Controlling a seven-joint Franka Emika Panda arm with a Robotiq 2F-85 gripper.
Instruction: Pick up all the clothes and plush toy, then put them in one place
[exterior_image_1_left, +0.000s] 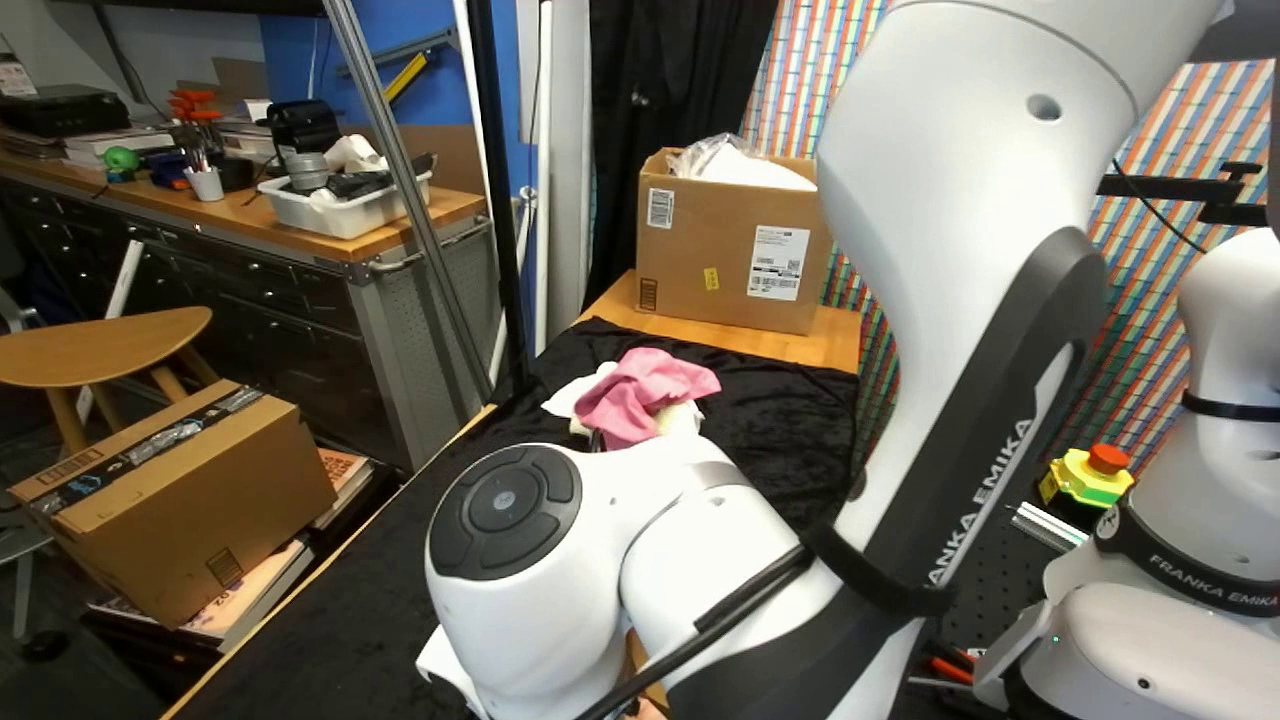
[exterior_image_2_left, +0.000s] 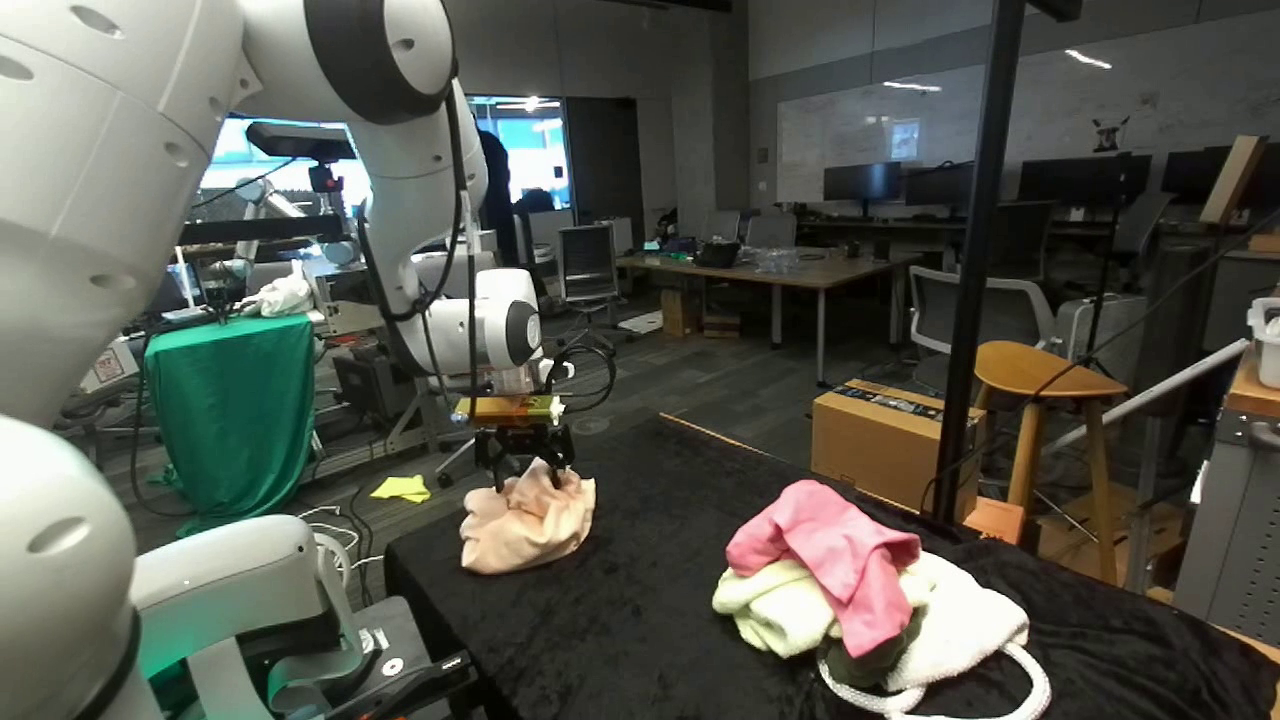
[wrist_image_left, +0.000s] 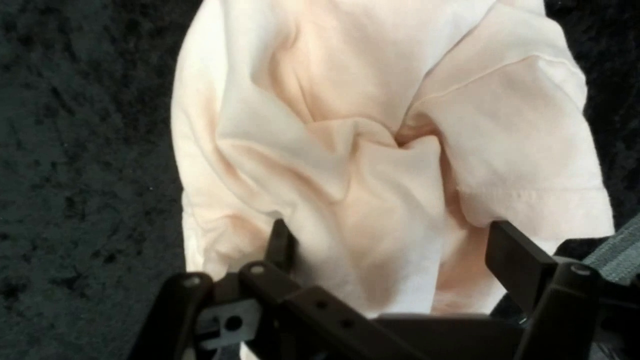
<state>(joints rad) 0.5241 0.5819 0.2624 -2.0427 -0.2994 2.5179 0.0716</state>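
A crumpled peach-cream cloth (exterior_image_2_left: 525, 535) lies on the black-covered table near its corner. My gripper (exterior_image_2_left: 528, 482) points down right over it, fingertips at its upper folds. From the wrist, the same cloth (wrist_image_left: 360, 175) fills the middle, and the gripper (wrist_image_left: 390, 225) has its fingers wide apart, cloth folds rising between them without being squeezed. Further along the table is a heap: a pink cloth (exterior_image_2_left: 825, 550) on top, a pale yellow-green cloth (exterior_image_2_left: 785, 610) under it, and a white cloth (exterior_image_2_left: 965, 615) with a rope loop beside. The plush toy is hidden or out of view.
A large cardboard box (exterior_image_1_left: 735, 245) stands at the table's far end, behind the heap. A black post (exterior_image_2_left: 970, 270) rises by the table's edge, near another cardboard box (exterior_image_2_left: 880, 445) lower down. A second white arm (exterior_image_1_left: 1200, 420) stands alongside.
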